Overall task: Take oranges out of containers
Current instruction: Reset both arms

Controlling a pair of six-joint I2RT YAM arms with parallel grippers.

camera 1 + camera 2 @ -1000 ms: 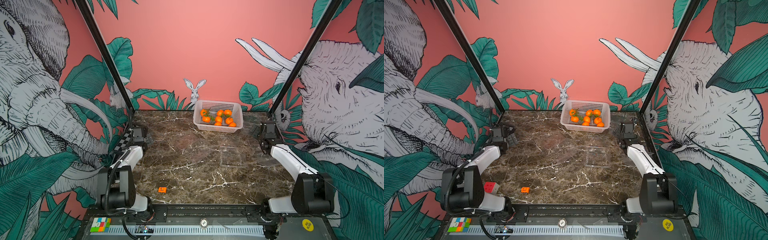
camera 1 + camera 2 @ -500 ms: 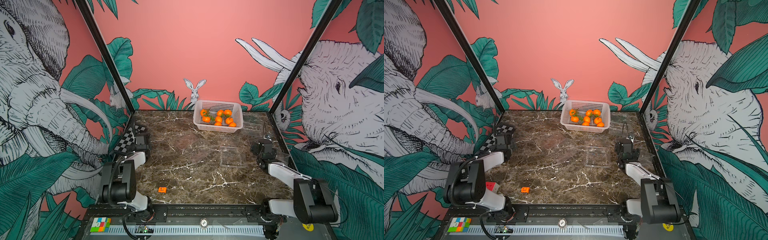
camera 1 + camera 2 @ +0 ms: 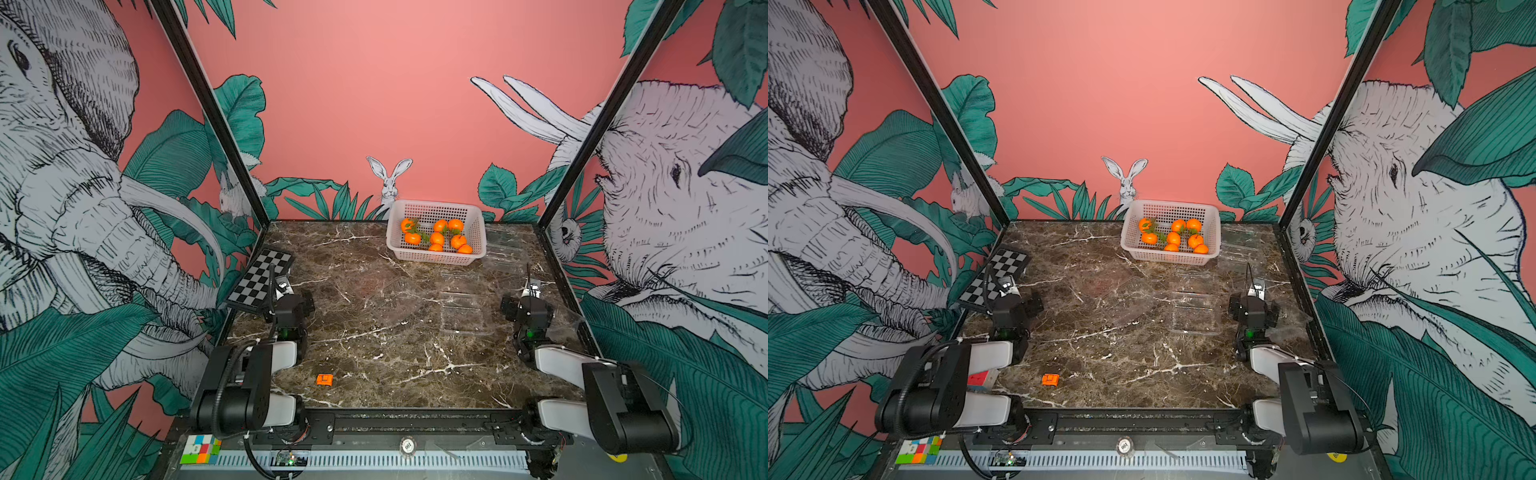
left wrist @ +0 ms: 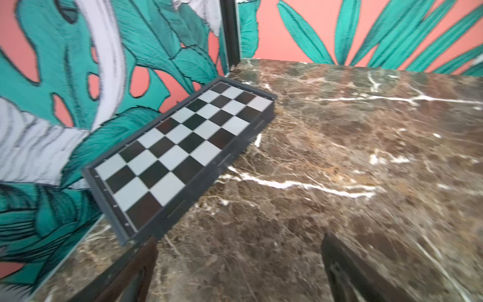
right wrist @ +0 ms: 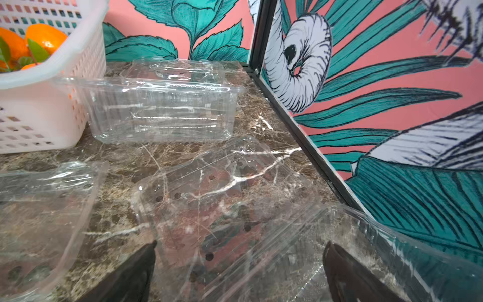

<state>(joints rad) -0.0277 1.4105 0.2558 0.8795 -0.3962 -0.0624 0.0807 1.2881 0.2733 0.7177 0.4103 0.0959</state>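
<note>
Right wrist, clear containers open, oranges in white basket

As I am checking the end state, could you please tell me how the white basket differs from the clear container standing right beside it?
The white basket is opaque with perforated walls; the clear container is see-through with ribbed walls. The basket holds the oranges; the container is empty. The basket stands taller than the container. Both are plastic and stand upright on the marble table.
</note>
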